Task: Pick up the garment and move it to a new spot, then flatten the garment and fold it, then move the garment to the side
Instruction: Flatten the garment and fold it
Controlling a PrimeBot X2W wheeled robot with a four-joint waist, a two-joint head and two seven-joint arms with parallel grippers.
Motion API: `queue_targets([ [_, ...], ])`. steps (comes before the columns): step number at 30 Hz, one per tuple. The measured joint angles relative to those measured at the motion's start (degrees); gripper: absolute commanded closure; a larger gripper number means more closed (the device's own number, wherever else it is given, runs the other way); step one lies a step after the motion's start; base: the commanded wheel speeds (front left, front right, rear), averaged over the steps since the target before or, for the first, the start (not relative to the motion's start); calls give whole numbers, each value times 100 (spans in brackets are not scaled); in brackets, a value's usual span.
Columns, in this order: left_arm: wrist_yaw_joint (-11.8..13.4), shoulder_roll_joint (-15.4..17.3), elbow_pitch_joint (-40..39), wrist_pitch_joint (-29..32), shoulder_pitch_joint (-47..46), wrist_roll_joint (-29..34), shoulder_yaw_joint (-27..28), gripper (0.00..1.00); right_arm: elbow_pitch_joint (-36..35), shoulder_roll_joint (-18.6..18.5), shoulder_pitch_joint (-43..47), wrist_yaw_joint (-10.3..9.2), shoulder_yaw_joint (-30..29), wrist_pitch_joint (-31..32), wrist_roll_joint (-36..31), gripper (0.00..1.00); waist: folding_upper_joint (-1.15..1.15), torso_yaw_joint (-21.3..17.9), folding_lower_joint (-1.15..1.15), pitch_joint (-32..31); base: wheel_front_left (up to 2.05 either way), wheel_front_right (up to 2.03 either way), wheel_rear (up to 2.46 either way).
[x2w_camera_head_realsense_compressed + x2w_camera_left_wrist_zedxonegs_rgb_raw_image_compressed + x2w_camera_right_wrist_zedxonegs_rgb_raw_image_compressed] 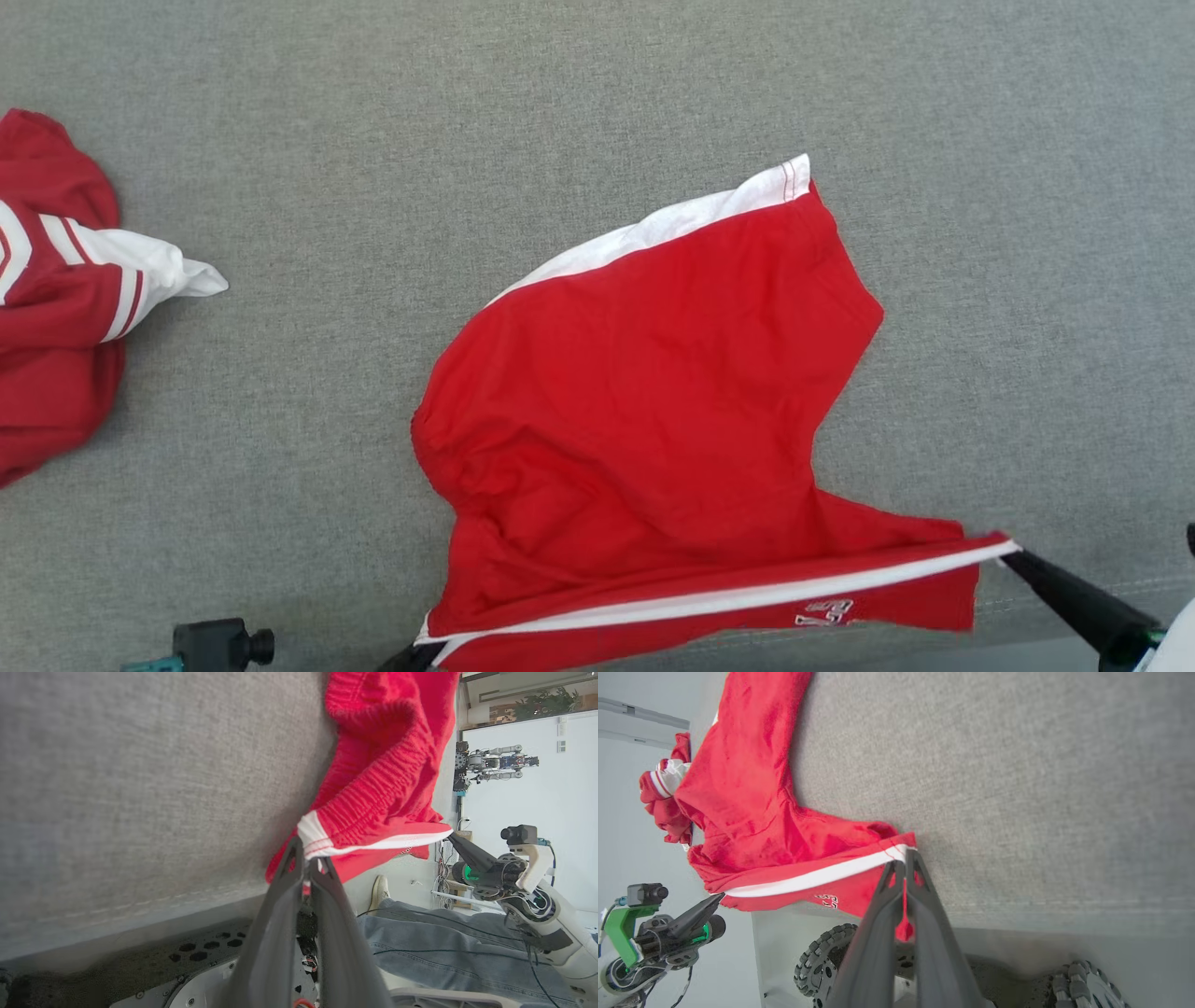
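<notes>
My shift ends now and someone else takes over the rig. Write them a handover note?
Left gripper: shut on one corner of the red shorts, on the white-striped edge.
Right gripper: shut on the other corner, edge stretched between them.
Shorts: far part rests wrinkled on the grey table; a second red garment lies bunched at the left.
Done: grasped. Left: flatten, fold, move aside.
</notes>
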Motion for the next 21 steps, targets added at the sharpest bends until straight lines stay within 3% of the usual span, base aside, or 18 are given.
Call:
queue_targets([
  [8, 0, 312, -776, 40, -107, -335, 375, 100, -854, -599, -663, -11, -355, 211, -224, 100, 0, 34, 0, 89, 0, 0, 0],
  [12, 0, 465, -1101, 119, -107, -567, 475, 100, -1096, -913, -1101, -114, -379, 537, -432, 100, 0, 60, 0, 153, 0, 0, 0],
  [21, 104, 681, -1421, 420, -638, -913, 803, 100, -1190, -949, -2093, -407, -500, 942, -426, 100, 0, 287, 0, 318, 0, 0, 0],
])
